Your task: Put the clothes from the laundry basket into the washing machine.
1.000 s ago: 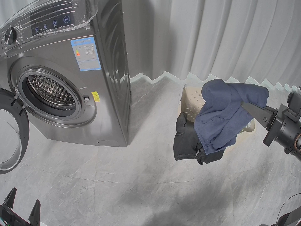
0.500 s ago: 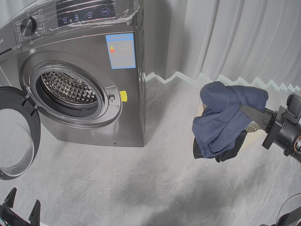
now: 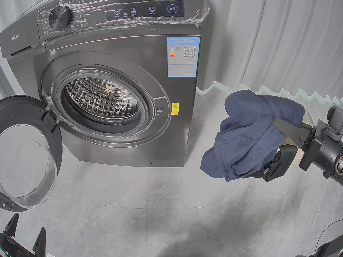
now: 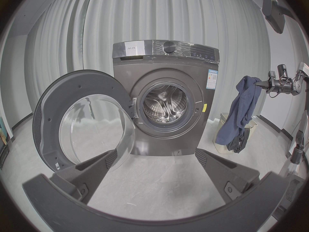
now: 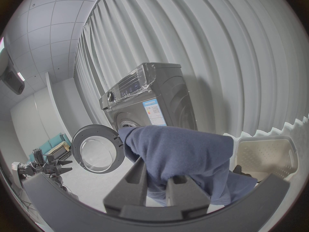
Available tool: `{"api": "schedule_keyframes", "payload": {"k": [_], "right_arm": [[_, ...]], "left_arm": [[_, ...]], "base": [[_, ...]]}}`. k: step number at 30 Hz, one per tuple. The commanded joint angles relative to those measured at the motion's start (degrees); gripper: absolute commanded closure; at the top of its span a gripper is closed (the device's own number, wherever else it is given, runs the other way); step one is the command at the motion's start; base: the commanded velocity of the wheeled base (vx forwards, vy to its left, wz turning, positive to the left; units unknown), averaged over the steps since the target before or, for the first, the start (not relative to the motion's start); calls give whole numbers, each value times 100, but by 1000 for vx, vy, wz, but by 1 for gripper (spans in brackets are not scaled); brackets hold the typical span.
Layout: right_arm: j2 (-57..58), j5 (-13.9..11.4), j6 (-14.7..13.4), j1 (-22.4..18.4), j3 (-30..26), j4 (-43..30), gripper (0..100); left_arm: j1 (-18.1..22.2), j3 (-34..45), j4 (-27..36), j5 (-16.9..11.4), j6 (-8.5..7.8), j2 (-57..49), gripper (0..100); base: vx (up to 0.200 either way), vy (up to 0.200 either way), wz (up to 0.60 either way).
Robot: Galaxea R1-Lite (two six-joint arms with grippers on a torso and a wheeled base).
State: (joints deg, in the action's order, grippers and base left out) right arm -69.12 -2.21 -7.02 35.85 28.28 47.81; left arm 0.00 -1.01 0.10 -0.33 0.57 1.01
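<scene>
My left gripper (image 3: 28, 230) sits low, cut off by the frame edge, fingers spread with nothing between them. My right gripper (image 5: 156, 174) is clamped on a blue garment (image 3: 250, 136) held in the air. A dark garment (image 3: 280, 163) dangles half hidden behind it, and I cannot tell what holds it. The laundry basket (image 5: 267, 155) sits below, partly covered by cloth. Beyond, the washing machine (image 3: 118, 47) stands with its door (image 3: 21, 107) swung wide, the door's left edge cropped.

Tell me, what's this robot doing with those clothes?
It's loading laundry. Its right gripper is shut on a navy garment, held in the air by the beige laundry basket, with a black garment dangling beneath. The washing machine stands with its door swung open and drum empty. The left gripper is open, holding nothing.
</scene>
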Motion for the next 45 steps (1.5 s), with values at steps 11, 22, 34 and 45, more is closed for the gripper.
{"api": "schedule_keyframes", "payload": {"k": [11, 22, 34, 45], "right_arm": [[-14, 10, -10, 1, 2, 9, 100], [-181, 54, -36, -78, -7, 62, 100], [-189, 62, -36, -114, 2, 53, 100], [-198, 62, -36, -175, 2, 62, 100]], "left_arm": [[0, 92, -1, -2, 13, -66, 0], [0, 92, -1, 7, 13, -66, 0], [0, 92, -1, -2, 13, -66, 0], [0, 92, -1, -2, 13, -66, 0]], "base": [[-55, 36, 0], [-164, 0, 0], [0, 83, 0], [0, 200, 0]]}}
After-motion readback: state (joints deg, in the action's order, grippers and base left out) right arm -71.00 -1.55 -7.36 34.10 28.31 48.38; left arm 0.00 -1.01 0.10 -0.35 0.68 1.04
